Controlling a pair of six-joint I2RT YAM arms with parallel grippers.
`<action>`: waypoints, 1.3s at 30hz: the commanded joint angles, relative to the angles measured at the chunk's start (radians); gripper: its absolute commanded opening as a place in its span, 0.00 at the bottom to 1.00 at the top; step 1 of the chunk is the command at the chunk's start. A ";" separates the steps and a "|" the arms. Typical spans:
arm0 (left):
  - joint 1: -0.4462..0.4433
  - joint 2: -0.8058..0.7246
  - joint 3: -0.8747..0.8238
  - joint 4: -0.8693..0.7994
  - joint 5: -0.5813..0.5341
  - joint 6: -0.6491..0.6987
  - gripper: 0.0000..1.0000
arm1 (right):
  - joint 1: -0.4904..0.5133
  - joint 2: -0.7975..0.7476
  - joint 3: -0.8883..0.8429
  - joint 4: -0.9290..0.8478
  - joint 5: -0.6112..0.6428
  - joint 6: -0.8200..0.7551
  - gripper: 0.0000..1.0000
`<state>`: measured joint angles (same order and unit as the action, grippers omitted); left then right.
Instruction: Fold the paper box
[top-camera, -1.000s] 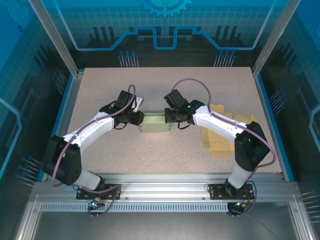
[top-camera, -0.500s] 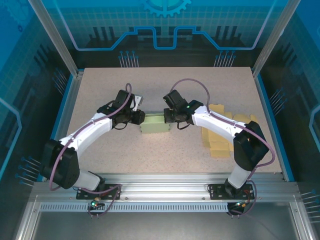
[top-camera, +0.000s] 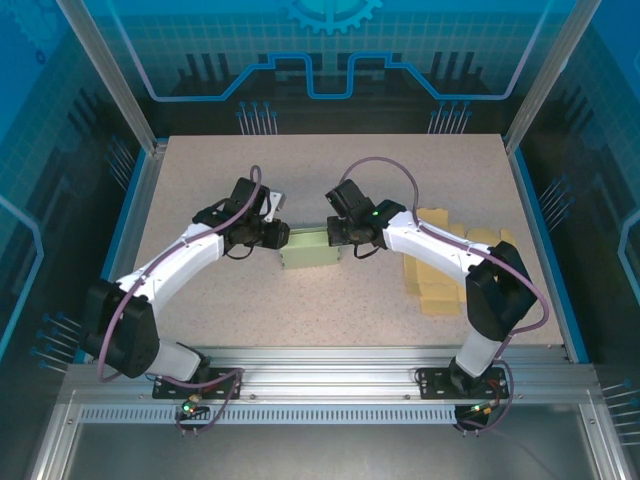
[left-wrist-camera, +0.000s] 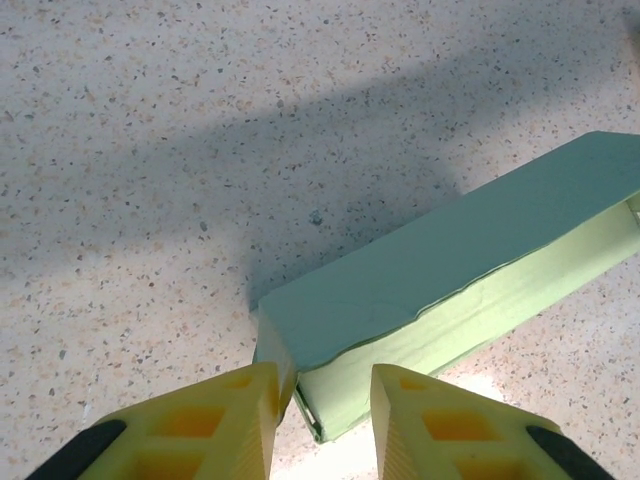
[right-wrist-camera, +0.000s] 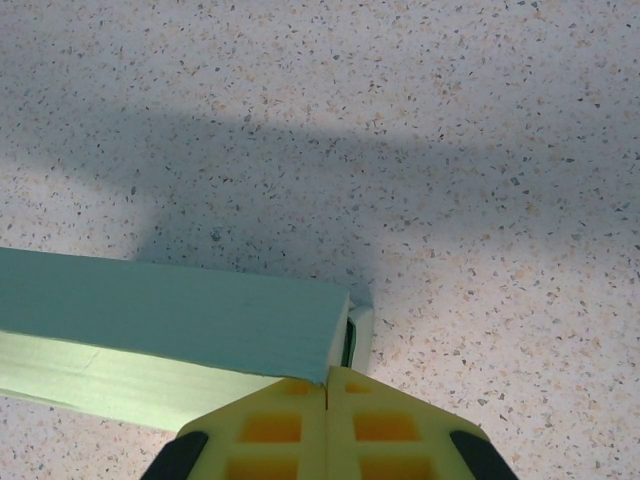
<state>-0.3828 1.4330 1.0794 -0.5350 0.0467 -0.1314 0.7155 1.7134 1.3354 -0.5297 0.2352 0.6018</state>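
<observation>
Paper box (top-camera: 312, 250) sat at middle of worktop (top-camera: 330, 180). Left fingers (left-wrist-camera: 215, 415) narrowly parted over its left end corner; right fingers (right-wrist-camera: 290, 425) pressed together, against right end flap (right-wrist-camera: 360, 335). Risk: lopsided push might skid box, crumple flap

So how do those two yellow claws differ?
The left yellow two-finger gripper has its fingers apart; the right yellow two-finger gripper has them pressed shut. The left straddles an end corner of the green paper box; the right sits at its opposite end. Both have yellow fingers.
</observation>
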 joint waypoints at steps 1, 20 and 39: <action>-0.006 0.007 0.035 -0.078 -0.033 0.017 0.32 | 0.016 0.019 0.019 -0.016 0.001 -0.011 0.01; -0.006 0.076 0.060 -0.045 -0.074 0.043 0.32 | 0.022 0.014 0.030 -0.027 0.003 -0.016 0.01; -0.019 0.090 0.124 -0.102 -0.015 0.018 0.04 | 0.036 0.041 0.065 -0.057 0.019 -0.030 0.01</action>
<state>-0.3843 1.5181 1.1564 -0.6201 -0.0143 -0.1055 0.7284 1.7302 1.3712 -0.5632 0.2474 0.5838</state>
